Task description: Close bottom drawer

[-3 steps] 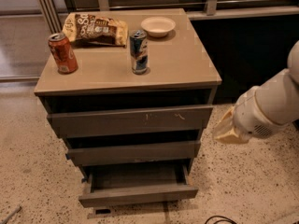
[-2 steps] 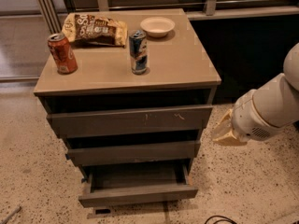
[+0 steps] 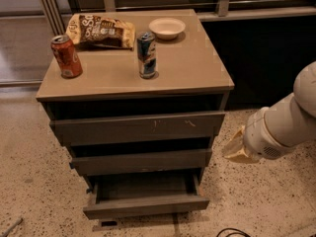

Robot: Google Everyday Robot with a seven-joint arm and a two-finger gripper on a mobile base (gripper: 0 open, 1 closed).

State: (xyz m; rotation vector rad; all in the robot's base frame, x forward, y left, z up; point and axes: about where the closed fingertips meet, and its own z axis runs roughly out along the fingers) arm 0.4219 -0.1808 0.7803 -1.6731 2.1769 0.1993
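Observation:
The bottom drawer [image 3: 146, 206] is the lowest of three grey-brown drawers in a small cabinet. It stands pulled out toward me, and its shallow box looks empty. Its plain flat front has no handle. The middle drawer [image 3: 140, 162] and the top drawer [image 3: 138, 128], which has pale scratch marks, are each out a little less. My gripper [image 3: 236, 149] is a pale yellowish tip on the white arm [image 3: 284, 125]. It hangs to the right of the cabinet, about level with the middle drawer, and touches nothing.
On the cabinet top [image 3: 187, 68] stand a red can [image 3: 66, 56], a blue can [image 3: 147, 54], a chip bag [image 3: 101, 31] and a small white bowl [image 3: 167, 27]. Speckled floor [image 3: 34, 191] surrounds the cabinet. A dark cable [image 3: 232, 232] lies at the bottom edge.
My arm and gripper have dropped slightly and edged toward the cabinet's right side. The drawers and the things on top have not moved.

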